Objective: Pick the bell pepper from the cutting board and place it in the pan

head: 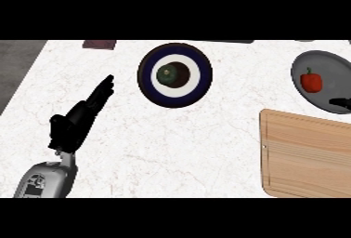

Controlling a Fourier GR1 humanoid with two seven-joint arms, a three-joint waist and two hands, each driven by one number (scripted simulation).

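The left hand [81, 118] is open, its fingers straight, resting over the white counter [171, 148]. The right hand [341, 103] only peeks in at the edge, so I cannot tell its fingers. Just above that right hand, the red bell pepper [311, 82] sits in the grey pan [328, 62]. Below it lies the wooden cutting board [308, 158]. Between the hands is a blue and white plate [175, 75] with something dark green in it.

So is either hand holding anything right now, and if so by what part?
Nothing is held. The left hand is open over bare counter, the right hand barely shows, and the bell pepper lies alone in the pan.
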